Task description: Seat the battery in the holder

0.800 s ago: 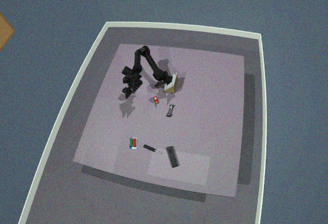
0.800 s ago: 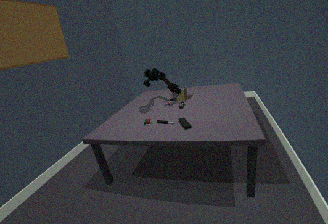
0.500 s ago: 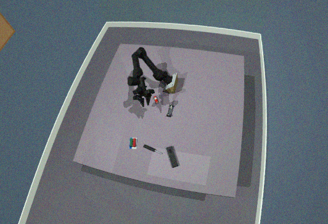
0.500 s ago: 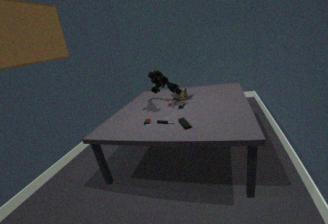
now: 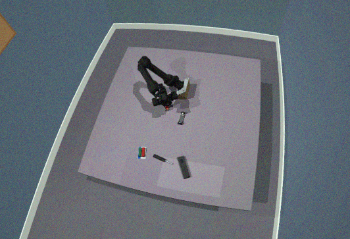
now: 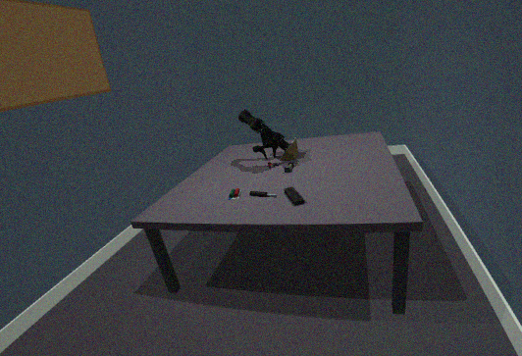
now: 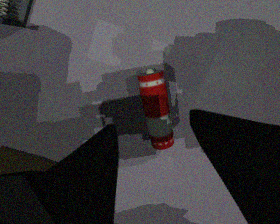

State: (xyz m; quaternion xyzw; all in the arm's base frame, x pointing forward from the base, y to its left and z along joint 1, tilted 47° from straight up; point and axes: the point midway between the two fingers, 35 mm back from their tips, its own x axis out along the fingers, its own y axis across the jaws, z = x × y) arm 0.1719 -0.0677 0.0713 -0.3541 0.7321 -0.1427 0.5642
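The battery [image 5: 167, 108] [image 6: 269, 165] [image 7: 158, 107], red with a white band and a grey band, lies on the table. Its terminal nub points to the top of the wrist view. My gripper [image 5: 166, 105] [image 6: 270, 157] [image 7: 152, 123] is open and part-way spread. In the wrist view its dark fingers stand left and right of the battery, with a gap on each side; its height above the battery is hard to tell. The holder [image 5: 181, 118] [image 6: 288, 169] [image 7: 12, 14] lies apart from the battery, empty as far as shows. Its coiled spring shows at the wrist view's top left corner.
A tan and white wedge-shaped block [image 5: 183, 91] [image 6: 290, 151] stands beside the arm's base. Toward the front edge of the table [image 5: 227, 124] [image 6: 343, 184] lie a red and green item [image 5: 142, 153] [image 6: 234, 193], a screwdriver [image 5: 159, 157] [image 6: 258, 193] and a dark oblong [image 5: 183, 167] [image 6: 294, 196].
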